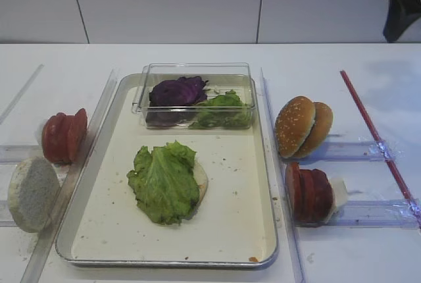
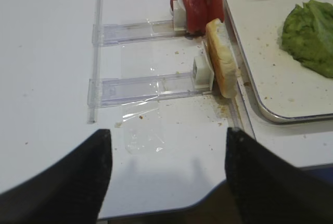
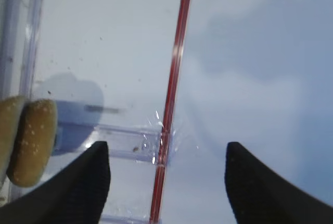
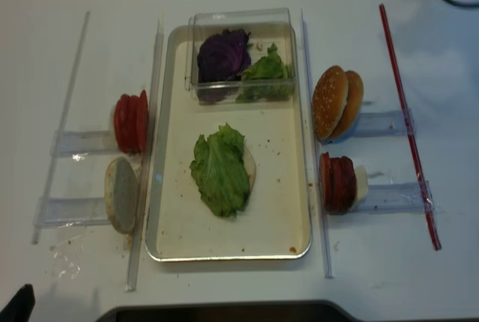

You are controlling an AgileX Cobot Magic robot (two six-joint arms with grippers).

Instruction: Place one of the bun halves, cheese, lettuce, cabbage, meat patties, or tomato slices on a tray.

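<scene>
Both grippers hang wide and empty, right gripper [image 3: 166, 182] off beyond the sesame buns [image 1: 302, 126]; risk: a patty [image 1: 308, 194] pulled from its upright stack topples neighbours, or drops crooked on the lettuce [image 1: 164, 181] in the tray [image 1: 237, 230].

The white table [image 1: 197, 59] carried a metal tray [image 1: 263, 257], clear acrylic racks [image 1: 358, 214], and perhaps a red straw [image 1: 375, 138].
</scene>
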